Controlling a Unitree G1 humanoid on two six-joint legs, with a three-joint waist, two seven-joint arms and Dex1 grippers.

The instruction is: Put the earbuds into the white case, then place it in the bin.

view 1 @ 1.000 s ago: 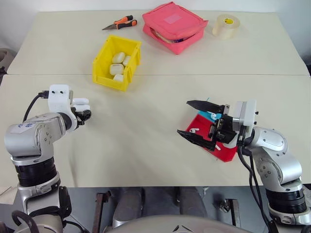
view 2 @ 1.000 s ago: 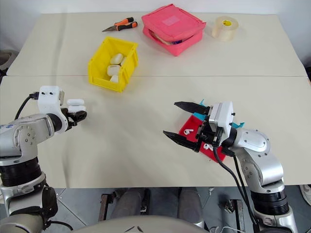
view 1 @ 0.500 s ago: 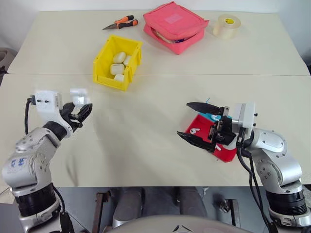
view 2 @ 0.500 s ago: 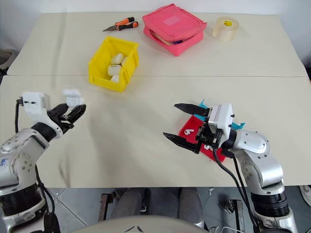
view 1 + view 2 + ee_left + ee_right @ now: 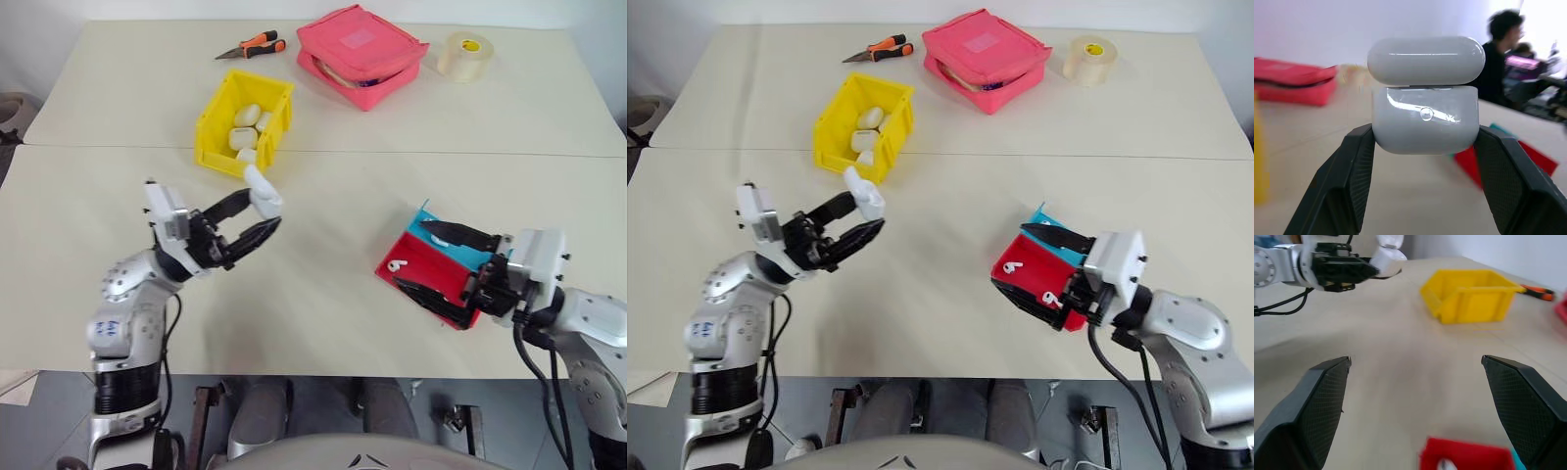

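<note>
Over table [image 5: 323, 127]: L tool [image 5: 257, 212] w/ white case [image 5: 264, 191] now nearer bin [image 5: 243, 123]; R tool [image 5: 428, 262] agape

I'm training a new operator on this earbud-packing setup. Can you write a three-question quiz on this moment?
1. True or false: the left claw is shut on the white case.
2. Where do the earbuds lie?
A. in the bin
B. on the red-and-blue tray
C. on the pink pouch
3. Fill in: the right claw hovers over the tray with its jaws ____.

Key
1. True; the black fingers clamp both sides of the case, whose lid stands open.
2. B; the bin holds other white cases.
3. Open.
</note>
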